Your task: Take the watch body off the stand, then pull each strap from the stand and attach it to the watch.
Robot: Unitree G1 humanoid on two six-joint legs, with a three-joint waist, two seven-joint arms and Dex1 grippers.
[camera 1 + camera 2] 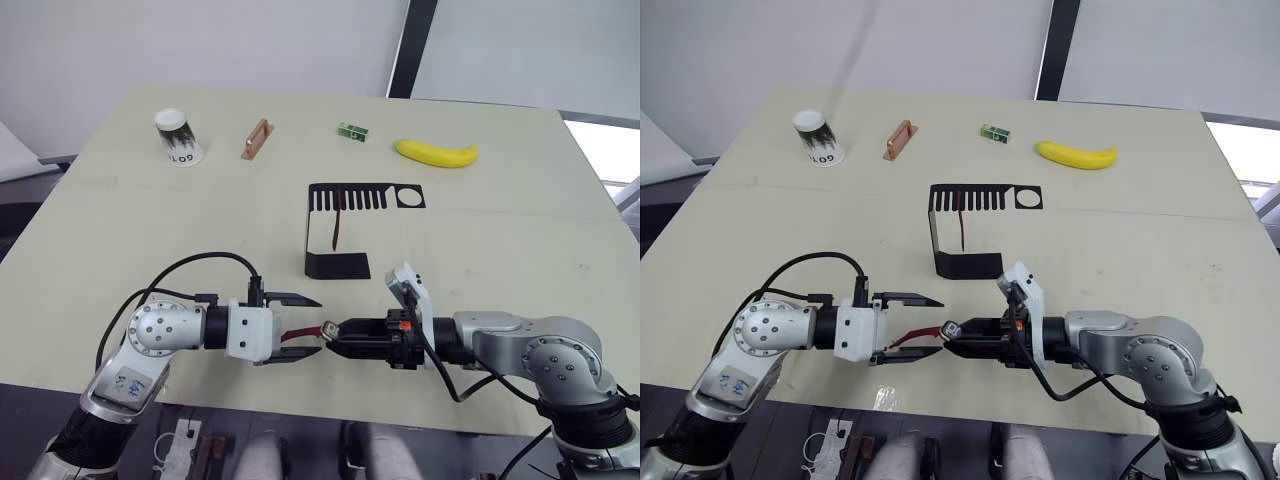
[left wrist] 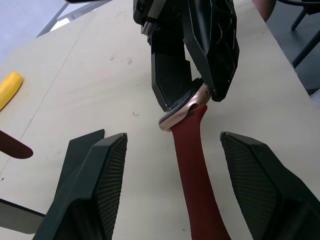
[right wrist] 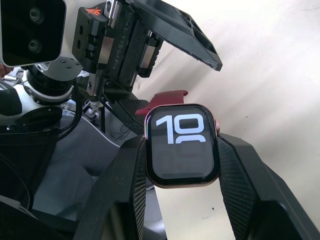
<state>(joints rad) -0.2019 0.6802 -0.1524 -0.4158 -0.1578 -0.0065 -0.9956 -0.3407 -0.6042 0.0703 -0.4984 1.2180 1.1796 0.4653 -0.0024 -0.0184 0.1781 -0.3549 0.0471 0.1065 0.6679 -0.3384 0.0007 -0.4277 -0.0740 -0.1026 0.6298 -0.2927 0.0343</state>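
Grippers are seen meeting over the table's near edge (image 1: 120,200) in the head views: the left gripper (image 1: 305,325), jaws spread, surrounds a red strap (image 1: 297,335) joined to the watch (image 1: 327,326), which is pinched by the right gripper (image 1: 338,340), while a second strap (image 1: 337,225) hangs from the stand (image 1: 345,225) beyond. In the left wrist view, the strap (image 2: 197,165) is shown between the parted fingers (image 2: 100,185), touching neither. In the right wrist view, the watch (image 3: 182,145), digits lit, is clamped between both fingers (image 3: 125,190).
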